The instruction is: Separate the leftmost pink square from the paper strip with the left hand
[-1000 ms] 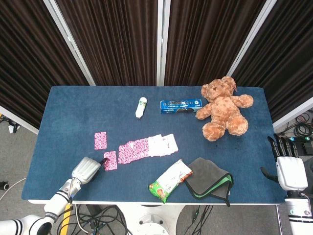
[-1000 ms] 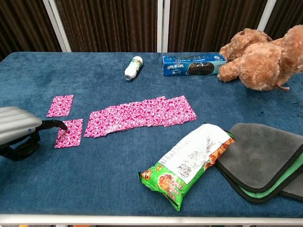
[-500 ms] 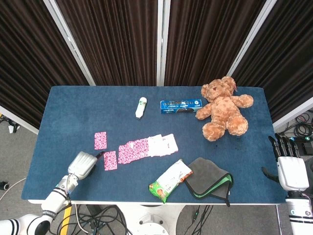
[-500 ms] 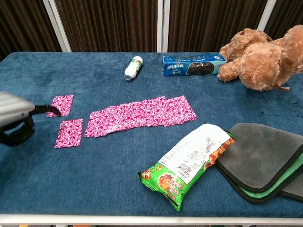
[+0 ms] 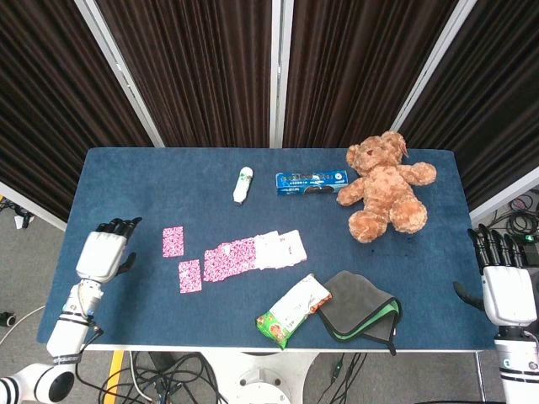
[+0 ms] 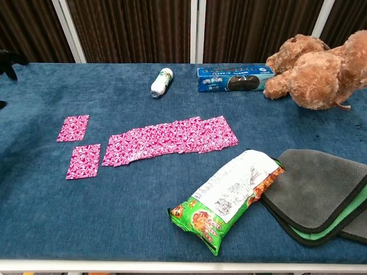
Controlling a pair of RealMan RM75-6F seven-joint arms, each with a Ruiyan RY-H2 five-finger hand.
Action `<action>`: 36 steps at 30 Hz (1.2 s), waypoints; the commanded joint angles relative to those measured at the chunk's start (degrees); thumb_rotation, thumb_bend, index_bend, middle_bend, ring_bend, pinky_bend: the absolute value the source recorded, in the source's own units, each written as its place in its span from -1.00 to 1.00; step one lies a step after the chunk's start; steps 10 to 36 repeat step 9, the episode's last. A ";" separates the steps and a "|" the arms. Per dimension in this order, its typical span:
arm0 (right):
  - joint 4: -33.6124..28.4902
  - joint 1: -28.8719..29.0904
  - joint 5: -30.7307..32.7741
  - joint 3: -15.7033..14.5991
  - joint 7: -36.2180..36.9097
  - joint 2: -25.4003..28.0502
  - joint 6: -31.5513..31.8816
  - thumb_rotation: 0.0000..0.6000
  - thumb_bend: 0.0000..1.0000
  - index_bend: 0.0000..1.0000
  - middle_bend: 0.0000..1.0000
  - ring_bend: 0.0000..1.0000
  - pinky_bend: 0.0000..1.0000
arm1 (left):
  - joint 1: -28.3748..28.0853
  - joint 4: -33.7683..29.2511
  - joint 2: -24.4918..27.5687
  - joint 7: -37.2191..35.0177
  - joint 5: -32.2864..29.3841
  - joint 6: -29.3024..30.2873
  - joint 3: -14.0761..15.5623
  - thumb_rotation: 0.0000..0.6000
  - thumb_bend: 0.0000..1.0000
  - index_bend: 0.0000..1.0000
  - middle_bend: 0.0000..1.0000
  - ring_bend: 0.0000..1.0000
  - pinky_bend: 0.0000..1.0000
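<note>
A strip of overlapping pink patterned squares (image 5: 253, 253) (image 6: 172, 138) lies across the middle of the blue table (image 5: 126, 185). Two single pink squares lie apart from its left end: one (image 5: 189, 276) (image 6: 83, 161) just beside it, another (image 5: 173, 241) (image 6: 73, 128) farther back. My left hand (image 5: 103, 252) hovers at the table's left edge, fingers apart, holding nothing; in the chest view only dark fingertips (image 6: 8, 59) show at the left border. My right hand (image 5: 505, 286) stays off the table's right edge, fingers spread, empty.
A snack bag (image 5: 293, 310) (image 6: 229, 197) and a folded grey-green cloth (image 5: 360, 305) (image 6: 321, 195) lie at the front right. A teddy bear (image 5: 386, 187), a blue biscuit pack (image 5: 312, 181) and a small white bottle (image 5: 244, 185) sit at the back.
My left hand let go of the near single square, lifted and drew back left to the table's edge, opening its fingers. The squares stay where they lay.
</note>
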 commanded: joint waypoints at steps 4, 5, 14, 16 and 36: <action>0.48 -0.62 0.17 0.35 0.76 0.05 1.12 1.00 -0.78 -1.00 -1.00 -1.00 -1.00 | 4.44 -2.34 3.54 -2.29 -1.70 3.20 0.35 1.00 -0.71 -0.71 -1.00 -1.00 -0.76; 0.56 -0.72 0.30 0.43 0.92 0.05 1.24 1.00 -0.78 -1.00 -1.00 -1.00 -1.00 | 5.02 -2.81 4.13 -2.59 -1.73 3.58 0.49 1.00 -0.71 -0.71 -1.00 -1.00 -0.76; 0.91 -0.80 0.60 0.49 1.51 -0.19 1.12 1.00 -0.79 -1.00 -1.00 -1.00 -1.00 | 5.92 -3.68 5.69 -3.10 -1.38 4.15 0.50 1.00 -0.71 -0.71 -1.00 -1.00 -0.76; 0.91 -0.80 0.60 0.49 1.51 -0.19 1.12 1.00 -0.79 -1.00 -1.00 -1.00 -1.00 | 5.92 -3.68 5.69 -3.10 -1.38 4.15 0.50 1.00 -0.71 -0.71 -1.00 -1.00 -0.76; 0.91 -0.80 0.60 0.49 1.51 -0.19 1.12 1.00 -0.79 -1.00 -1.00 -1.00 -1.00 | 5.92 -3.68 5.69 -3.10 -1.38 4.15 0.50 1.00 -0.71 -0.71 -1.00 -1.00 -0.76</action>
